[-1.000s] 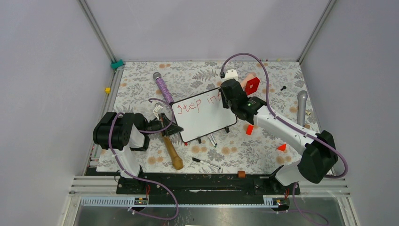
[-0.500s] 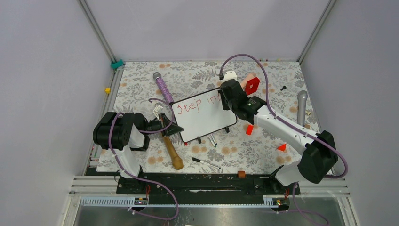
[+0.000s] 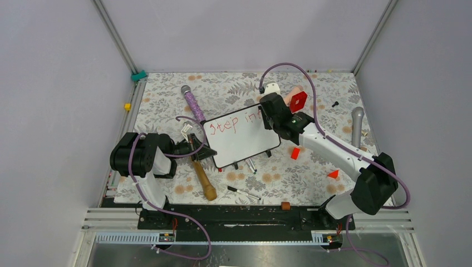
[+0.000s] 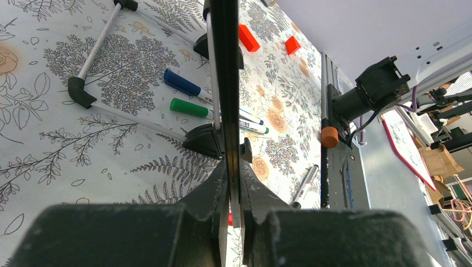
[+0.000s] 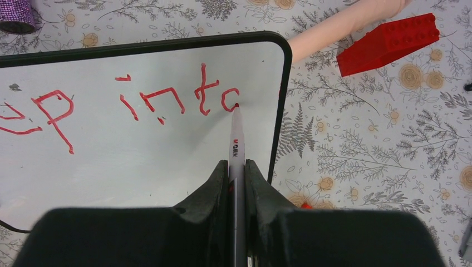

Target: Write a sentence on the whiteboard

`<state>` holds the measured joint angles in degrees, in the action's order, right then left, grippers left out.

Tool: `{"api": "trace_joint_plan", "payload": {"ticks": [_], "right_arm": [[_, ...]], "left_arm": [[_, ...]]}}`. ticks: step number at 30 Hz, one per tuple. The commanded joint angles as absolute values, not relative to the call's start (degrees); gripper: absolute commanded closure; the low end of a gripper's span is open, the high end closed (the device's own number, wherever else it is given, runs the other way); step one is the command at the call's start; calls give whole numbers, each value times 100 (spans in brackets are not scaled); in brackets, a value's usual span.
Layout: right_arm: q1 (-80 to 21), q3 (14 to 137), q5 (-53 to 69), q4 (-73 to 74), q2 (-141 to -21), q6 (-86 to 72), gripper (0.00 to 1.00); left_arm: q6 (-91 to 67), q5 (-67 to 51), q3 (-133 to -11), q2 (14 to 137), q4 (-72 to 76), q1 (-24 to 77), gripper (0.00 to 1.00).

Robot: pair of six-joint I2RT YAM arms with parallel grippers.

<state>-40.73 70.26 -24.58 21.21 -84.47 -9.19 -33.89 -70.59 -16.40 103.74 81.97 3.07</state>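
**Top external.** The whiteboard (image 3: 245, 147) is found near the middle of the table (image 3: 167, 89), turned askew. The sentence (image 3: 236, 122) is read as "step int" along the board's upper part. The rest is masked by the right gripper (image 3: 267, 114). The left gripper (image 3: 197, 151) is set at the board's left edge.

**Left wrist.** The left gripper is seen clamped on the board's black frame, which is viewed edge-on. A blue marker (image 4: 181, 83) and a green marker (image 4: 189, 107) are noted on the table beside the board's feet.

**Right wrist.** A red marker (image 5: 236, 144) is pinched between the closed fingers. Its tip is pressed to a last "o", not quite closed, near the board's right edge. "ep into" is legible, and the lower half is blank.

**Progress.** The first line is judged nearly done. No second line is begun.
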Motion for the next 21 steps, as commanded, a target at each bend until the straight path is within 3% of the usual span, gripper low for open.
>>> {"api": "trace_joint_plan", "payload": {"ticks": [1,21], "right_arm": [[-4026,7315,-2763,2001,-8506,-845,100],[-4027,7313,-2515,1711,-8456,-831,100]], "left_arm": [[-3100,-7357,-1689,10441,8446,343,100],[-3102,-7364,-1679,10442,8444,343,100]]}}
